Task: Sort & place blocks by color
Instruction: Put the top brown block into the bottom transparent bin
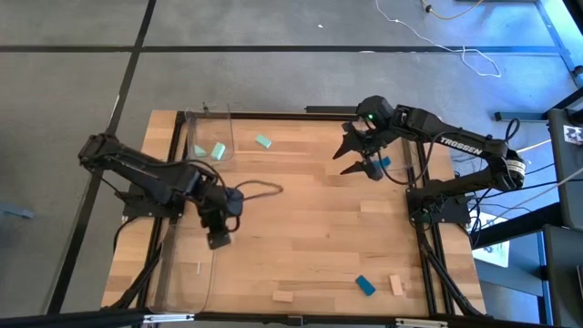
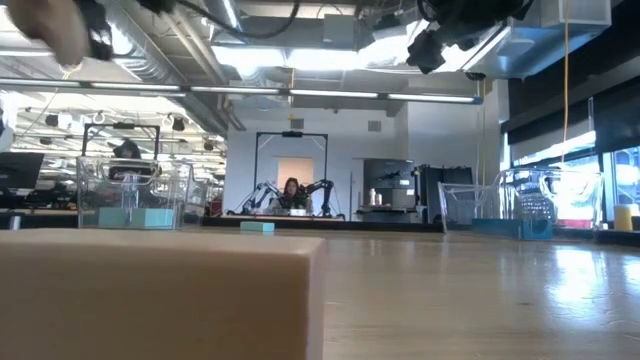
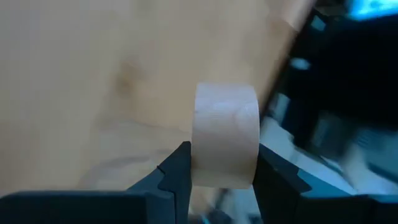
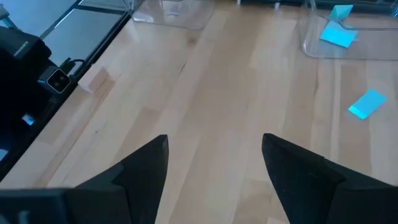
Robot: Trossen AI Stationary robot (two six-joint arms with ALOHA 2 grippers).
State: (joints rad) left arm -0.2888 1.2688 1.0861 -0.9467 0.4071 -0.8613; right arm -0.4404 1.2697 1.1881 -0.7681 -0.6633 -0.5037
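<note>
Fingers (image 3: 177, 177) of your left gripper (image 3: 217, 186) are clamped on a pale wood block (image 3: 225, 134). Only the left wrist view shows that grip clearly; from overhead the left gripper (image 1: 219, 235) sits over the table's left side by a clear tray (image 1: 187, 273), and you can't see the block there.

Your right gripper (image 4: 214, 165) has its fingers spread wide w/ nothing between them. From overhead it hangs above the right-rear part of the table (image 1: 301, 228), near a deep blue block (image 1: 383, 163).

Other blocks, overhead view: two mint-teal blocks (image 1: 209, 150) inside the clear rear-left tray (image 1: 209, 137), another mint-teal block (image 1: 263, 141) just beside it on bare wood. Near the front edge: a blue block (image 1: 365, 285), w/ wood blocks (image 1: 395, 285) and (image 1: 282, 295) to either side.

Low view adds a big wood block (image 2: 160, 295) right at the lens.
</note>
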